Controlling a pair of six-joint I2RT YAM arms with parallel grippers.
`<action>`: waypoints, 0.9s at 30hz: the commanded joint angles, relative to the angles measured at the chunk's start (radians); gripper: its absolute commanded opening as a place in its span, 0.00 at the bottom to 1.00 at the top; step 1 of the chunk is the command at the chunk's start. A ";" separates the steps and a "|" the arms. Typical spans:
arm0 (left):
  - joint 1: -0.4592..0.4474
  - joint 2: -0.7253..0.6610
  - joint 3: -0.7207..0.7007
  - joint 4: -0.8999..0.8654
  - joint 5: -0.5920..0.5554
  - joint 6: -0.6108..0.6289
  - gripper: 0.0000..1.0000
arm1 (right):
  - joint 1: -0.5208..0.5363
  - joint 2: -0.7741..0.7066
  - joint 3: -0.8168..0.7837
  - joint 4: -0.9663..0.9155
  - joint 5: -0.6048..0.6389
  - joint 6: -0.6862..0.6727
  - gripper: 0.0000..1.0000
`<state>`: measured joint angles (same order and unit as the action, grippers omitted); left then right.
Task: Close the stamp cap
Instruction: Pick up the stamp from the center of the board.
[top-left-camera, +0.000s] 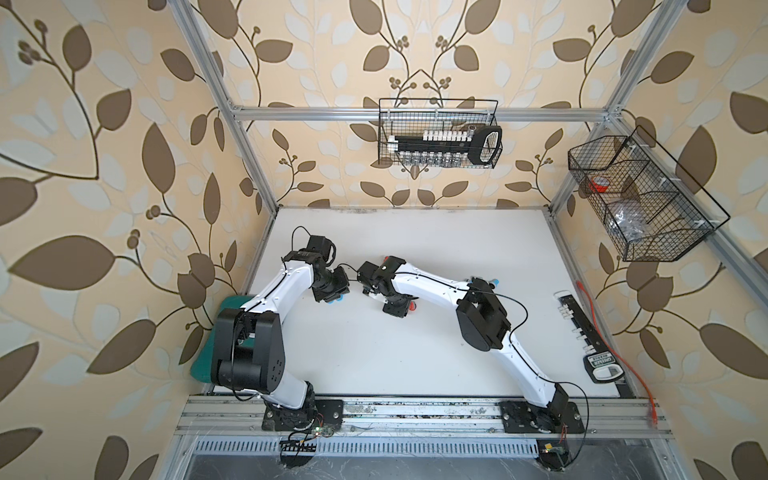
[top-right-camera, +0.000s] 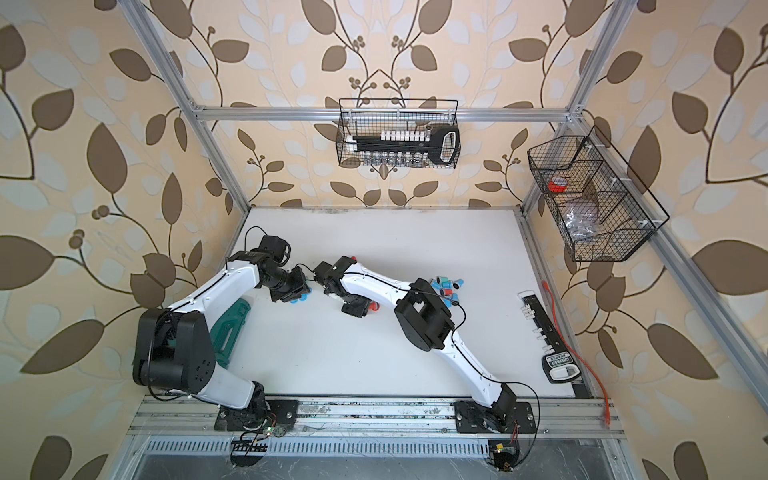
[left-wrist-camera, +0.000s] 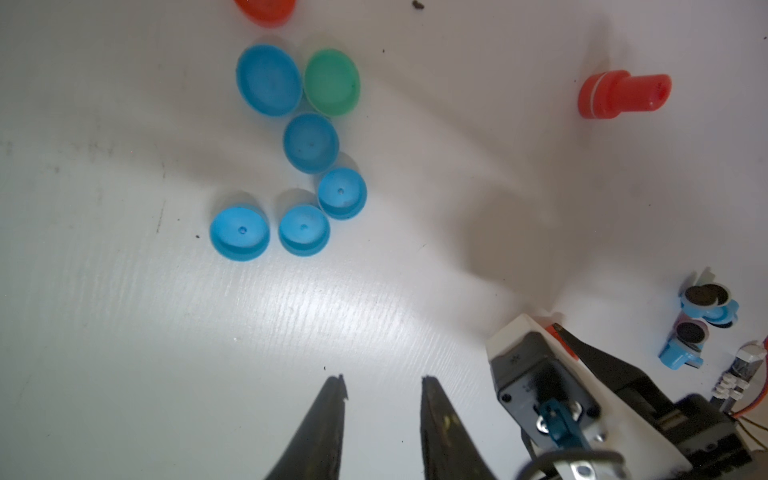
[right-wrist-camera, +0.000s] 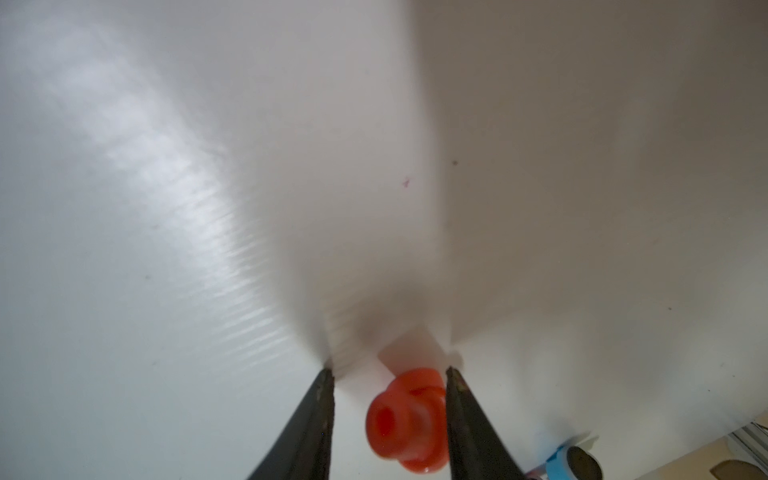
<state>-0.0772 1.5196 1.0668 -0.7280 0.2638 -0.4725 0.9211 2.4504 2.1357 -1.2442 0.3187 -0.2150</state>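
While no cap sits on the stamp in hand, we enter this lot as early in the work

Item one: red stamp (right-wrist-camera: 405, 419), low between the jaws of the right gripper (right-wrist-camera: 390, 371) over the white table (top-left-camera: 415, 353). The jaws stand spread around it. One finger (right-wrist-camera: 465, 415) is at or against its flange and the other is clear of it, with bare table showing between, so we judge it not yet clamped.

Item two: left gripper (left-wrist-camera: 384, 386), jaws narrowly parted with nothing between them, hovering near the caps.

Item three: loose caps (left-wrist-camera: 309, 143), five blue and one green cap (left-wrist-camera: 331, 82), packed so that several touch. A red piece (left-wrist-camera: 266, 10), cut by the frame edge, we take for the matching cap, though we are not certain.

Item four: second red stamp (left-wrist-camera: 623, 93), standing upright, apart from the caps; whether it is capped we cannot tell.

Item five: blue stamps (left-wrist-camera: 702, 299) with dark pads bare, near the right gripper.

Left to do, by our reckoning: close on the red stamp, fetch a cap, press the two together.

Room: both grippers work close together at mid-table, so their wrists crowd one another. The front half of the table lies bare in both top views, and the table edges are well apart from the work. A black rail (top-left-camera: 582, 328) lines the right edge and a green object (top-right-camera: 232, 328) lies at the left. Tight spacing among the caps leaves little finger room
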 joint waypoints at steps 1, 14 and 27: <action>0.007 -0.019 -0.012 0.007 0.026 0.014 0.33 | 0.005 -0.017 0.018 -0.003 0.019 -0.012 0.39; 0.007 -0.020 -0.019 0.012 0.029 0.011 0.33 | 0.005 -0.028 0.010 -0.008 0.034 -0.012 0.26; 0.007 -0.016 -0.021 0.016 0.037 0.002 0.34 | 0.005 -0.051 0.009 -0.006 0.023 -0.003 0.15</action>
<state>-0.0772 1.5196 1.0550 -0.7189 0.2874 -0.4736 0.9211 2.4489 2.1357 -1.2446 0.3408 -0.2287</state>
